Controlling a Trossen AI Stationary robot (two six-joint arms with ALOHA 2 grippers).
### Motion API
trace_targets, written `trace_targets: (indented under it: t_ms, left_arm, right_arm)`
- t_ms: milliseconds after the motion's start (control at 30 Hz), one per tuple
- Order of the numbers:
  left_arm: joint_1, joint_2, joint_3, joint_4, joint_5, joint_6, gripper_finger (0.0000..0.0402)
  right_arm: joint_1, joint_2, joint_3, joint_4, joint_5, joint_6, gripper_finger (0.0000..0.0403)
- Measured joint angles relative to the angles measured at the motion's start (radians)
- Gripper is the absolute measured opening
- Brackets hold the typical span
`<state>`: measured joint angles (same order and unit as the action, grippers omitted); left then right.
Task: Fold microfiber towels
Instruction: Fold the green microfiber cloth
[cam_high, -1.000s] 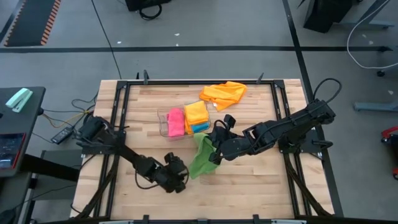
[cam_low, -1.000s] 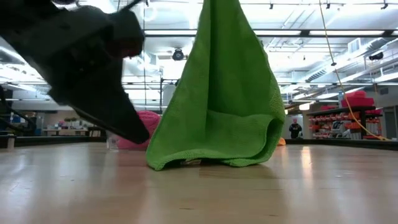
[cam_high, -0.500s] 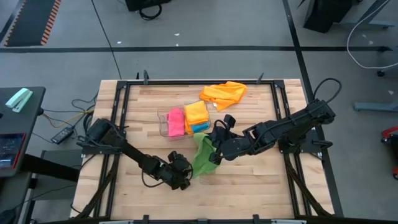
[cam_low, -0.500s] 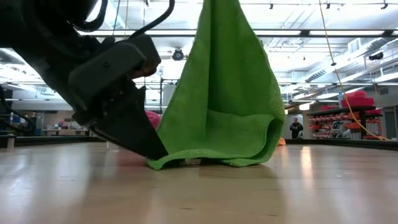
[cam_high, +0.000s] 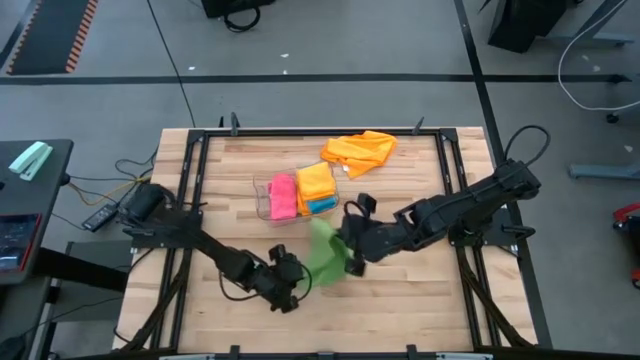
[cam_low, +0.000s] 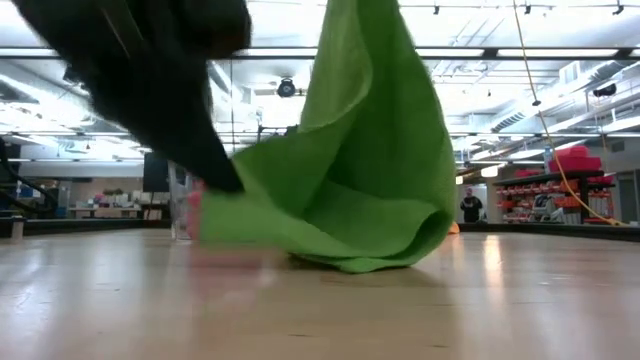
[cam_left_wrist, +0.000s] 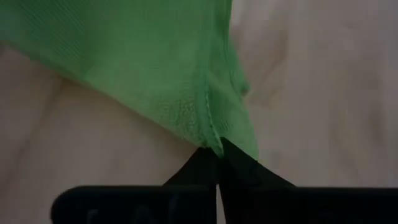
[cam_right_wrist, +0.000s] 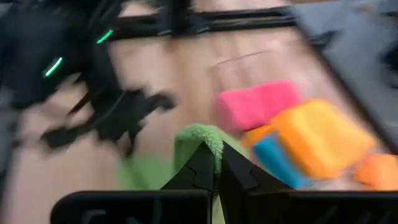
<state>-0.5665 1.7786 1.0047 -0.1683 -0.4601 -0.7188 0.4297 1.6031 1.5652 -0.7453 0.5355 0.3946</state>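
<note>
Meanwhile both claws, left (cam_left_wrist: 219, 163) and right (cam_right_wrist: 216, 163), pinch the green towel (cam_high: 325, 258); no readable writing.

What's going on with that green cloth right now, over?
Left gripper shut on green towel corner. Right gripper shut on its upper edge, holding it up. Nothing in the way.

A light wooden slatted table (cam_high: 400, 300) in a black metal frame (cam_high: 300, 133) stands on a grey floor crossed by a dark line (cam_high: 300, 77). At the table's centre sits a clear plastic rectangular bin (cam_high: 263, 197). At nine o'clock, black cables (cam_high: 120, 170) trail toward a dark side table (cam_high: 40, 180). Beyond the tabletop, a distant person (cam_low: 471, 208) stands near red shelving (cam_low: 560, 190).
</note>
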Motion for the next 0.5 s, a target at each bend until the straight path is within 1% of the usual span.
trace_targets:
  t_ms: [100, 167, 267, 333, 400, 500]
  left_arm:
    - [-0.019, -0.076, 0.067, -0.133, 0.014, 0.114, 0.0019]
    - [-0.023, -0.127, 0.124, -0.188, 0.045, 0.22, 0.0019]
    - [-0.022, -0.2, 0.213, -0.245, 0.137, 0.38, 0.001]
    - [-0.019, -0.24, 0.276, -0.275, 0.185, 0.45, 0.0007]
    - [-0.019, -0.276, 0.343, -0.339, 0.21, 0.492, 0.001]
    - [-0.019, -0.309, 0.444, -0.46, 0.214, 0.514, 0.002]
  right_arm:
    - [0.035, -0.018, 0.025, -0.028, -0.104, -0.001, 0.0014]
    - [0.064, -0.035, 0.045, -0.038, -0.146, -0.002, 0.0014]
    - [0.118, -0.058, 0.094, -0.043, -0.168, 0.003, 0.0014]
    - [0.159, -0.068, 0.138, -0.059, -0.183, 0.003, 0.0014]
    - [0.198, -0.071, 0.188, -0.073, -0.186, 0.003, 0.0014]
    - [0.245, -0.071, 0.266, -0.101, -0.186, 0.004, 0.0014]
